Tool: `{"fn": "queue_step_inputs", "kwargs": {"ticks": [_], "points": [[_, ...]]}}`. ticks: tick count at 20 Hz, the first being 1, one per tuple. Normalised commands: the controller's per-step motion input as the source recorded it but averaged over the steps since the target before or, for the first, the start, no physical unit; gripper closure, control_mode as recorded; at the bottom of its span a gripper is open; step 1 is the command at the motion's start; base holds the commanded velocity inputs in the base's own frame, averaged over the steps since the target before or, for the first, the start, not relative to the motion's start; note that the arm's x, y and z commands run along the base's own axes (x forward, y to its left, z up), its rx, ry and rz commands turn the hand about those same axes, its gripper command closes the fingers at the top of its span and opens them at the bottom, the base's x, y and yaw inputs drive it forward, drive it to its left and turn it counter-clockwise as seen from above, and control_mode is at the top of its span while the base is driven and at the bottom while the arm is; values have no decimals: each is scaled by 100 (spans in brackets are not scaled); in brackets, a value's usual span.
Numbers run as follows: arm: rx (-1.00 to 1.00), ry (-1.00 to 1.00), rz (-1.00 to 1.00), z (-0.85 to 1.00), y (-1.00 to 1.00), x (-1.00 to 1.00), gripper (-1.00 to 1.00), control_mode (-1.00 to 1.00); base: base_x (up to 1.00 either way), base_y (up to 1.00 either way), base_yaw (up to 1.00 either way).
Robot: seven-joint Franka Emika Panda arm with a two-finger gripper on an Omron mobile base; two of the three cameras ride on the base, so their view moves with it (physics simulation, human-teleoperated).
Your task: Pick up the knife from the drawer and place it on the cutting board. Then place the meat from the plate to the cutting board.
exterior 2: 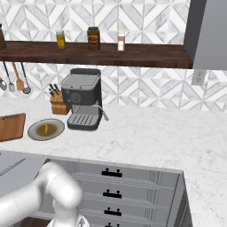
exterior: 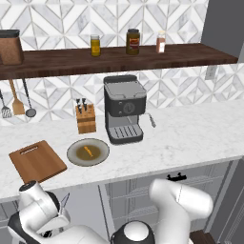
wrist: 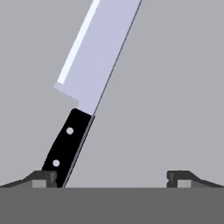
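Two-finger gripper [wrist: 112, 178] spread wide over the flat grey drawer floor [wrist: 175, 87], gripping nothing. Slim black-handled, silver-bladed knife [wrist: 87, 87] lies flat there, handle end just beside one fingertip [wrist: 43, 178]. On the white marble counter [exterior: 190, 138], tiny orange meat piece [exterior: 88, 152] sits on round olive-grey plate [exterior: 76, 159], beside reddish-brown wooden cutting board [exterior: 37, 162].

We see the knife [wrist: 83, 87] with a pale silver-grey blade and a black handle carrying two light rivets, against the plain grey floor of the drawer [wrist: 175, 87]. The surface [exterior: 190, 138] is white marble with faint grey veining. Near its left edge sits the reddish-brown cutting board [exterior: 37, 161], and beside it the olive-grey plate [exterior: 76, 157] with a paler rim, holding the orange-yellow meat [exterior: 88, 152]. The wall tiles [exterior: 57, 19] show a white-and-grey chevron pattern. The shelf [exterior: 124, 61] is dark brown; the jars on it seem amber and red-brown.
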Motion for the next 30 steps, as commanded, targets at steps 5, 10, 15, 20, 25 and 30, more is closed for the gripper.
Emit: {"fn": "queue_step_inputs", "kwargs": {"ticks": [5, 10, 15, 20, 25, 30], "points": [[1, 0, 0, -4, 14, 0, -100, -100, 0, 0, 0], [0, 0, 0, -17, 13, 3, -100, -100, 0, 0, 0], [0, 0, 0, -14, 23, 5, -100, -100, 0, 0, 0], [0, 0, 0, -17, 8, 23, -100, -100, 0, 0, 0], [0, 0, -1, -25, 0, 0, -100, -100, 0, 0, 0], [-4, -4, -4, -4, 0, -10, -100, -100, 0, 0, 0]]}}
